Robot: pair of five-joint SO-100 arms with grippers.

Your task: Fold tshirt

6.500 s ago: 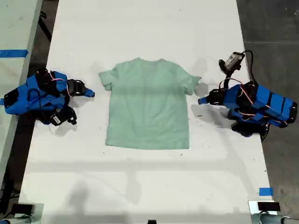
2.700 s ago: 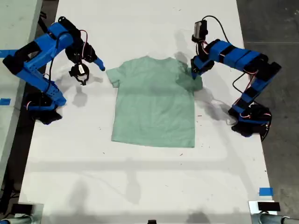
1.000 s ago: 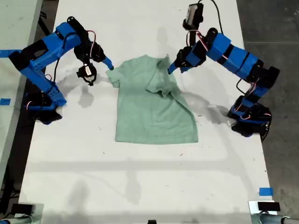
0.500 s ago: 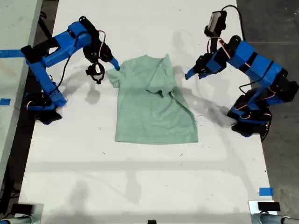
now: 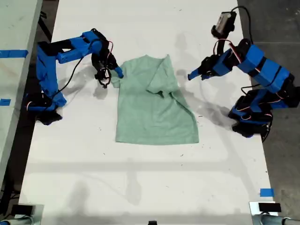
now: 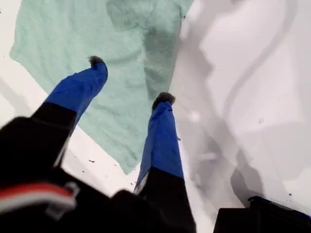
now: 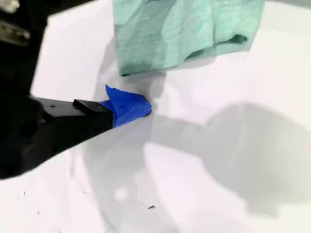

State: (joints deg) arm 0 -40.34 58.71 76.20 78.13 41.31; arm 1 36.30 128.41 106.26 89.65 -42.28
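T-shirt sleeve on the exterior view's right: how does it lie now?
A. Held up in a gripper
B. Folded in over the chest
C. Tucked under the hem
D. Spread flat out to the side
B: in the exterior view the sleeve lies folded in over the tshirt, with no gripper holding it.

mint tshirt (image 5: 154,105), one sleeve folded inward

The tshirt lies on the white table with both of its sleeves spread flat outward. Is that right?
Not quite. The tshirt does lie on the white table, but the exterior view shows only one sleeve spread outward. The folded sleeve, at that view's right, is turned in over the chest. The other sleeve is spread flat.
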